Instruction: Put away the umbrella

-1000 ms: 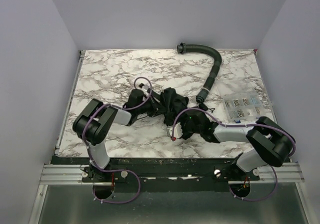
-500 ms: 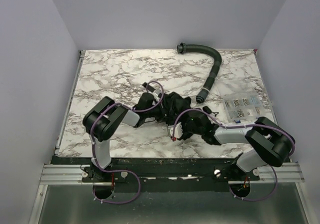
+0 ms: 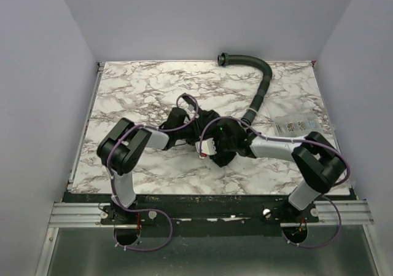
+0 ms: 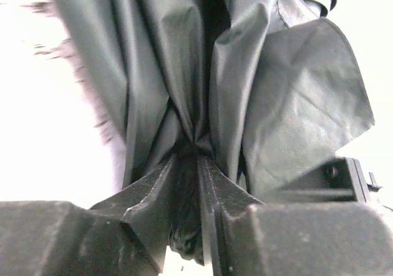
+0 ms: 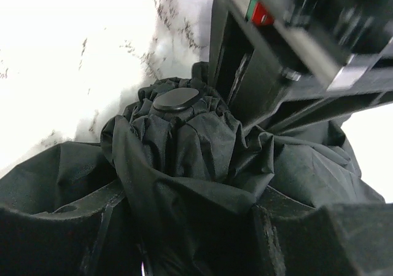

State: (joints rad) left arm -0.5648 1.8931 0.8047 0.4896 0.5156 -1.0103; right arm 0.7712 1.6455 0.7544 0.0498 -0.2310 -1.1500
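The umbrella (image 3: 212, 127) is a crumpled black fabric bundle in the middle of the marble table, held between both grippers. My left gripper (image 3: 188, 128) is at its left side. In the left wrist view the left gripper (image 4: 196, 160) is shut on a pinched fold of the black fabric (image 4: 184, 73). My right gripper (image 3: 225, 143) is at the bundle's right side. In the right wrist view the right gripper (image 5: 184, 211) has its jaws closed round the gathered umbrella (image 5: 184, 147), whose round black end cap (image 5: 175, 99) faces the camera. The shaft and handle are hidden.
A curved black ribbed hose (image 3: 261, 85) lies at the back right, its near end close to the umbrella. A clear plastic box (image 3: 296, 127) sits at the right. The left arm's wrist (image 5: 295, 42) shows just beyond the bundle in the right wrist view.
The right gripper has barely moved and is still at the table's middle. The left gripper moved only a little and is still at the fabric. The umbrella is now more tightly gathered between them.
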